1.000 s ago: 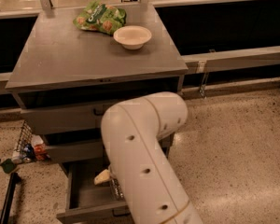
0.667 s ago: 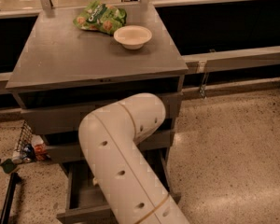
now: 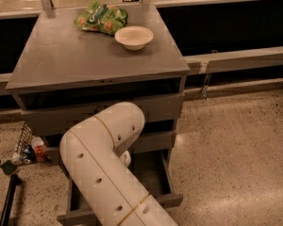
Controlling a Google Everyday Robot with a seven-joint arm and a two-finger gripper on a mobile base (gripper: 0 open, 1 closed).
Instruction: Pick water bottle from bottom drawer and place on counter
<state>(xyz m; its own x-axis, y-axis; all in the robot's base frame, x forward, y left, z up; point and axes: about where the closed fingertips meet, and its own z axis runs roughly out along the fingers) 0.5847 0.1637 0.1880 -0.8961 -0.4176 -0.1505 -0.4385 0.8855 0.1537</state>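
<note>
The bottom drawer is pulled out toward me, and part of its bare floor shows at the right. My white arm bends over the drawer and reaches down into it from the front. My gripper is hidden behind the arm, somewhere inside the drawer's left part. Only a rounded white piece of the wrist shows. The water bottle is not visible; the arm covers most of the drawer. The grey counter tops the cabinet.
A white bowl and a green snack bag sit at the counter's back. The two upper drawers are closed. A wire rack with small colourful items is on the floor to the left. Speckled floor lies to the right.
My arm's elbow has swung left and lower, over the open drawer. The pale object seen by the arm a second ago no longer shows.
</note>
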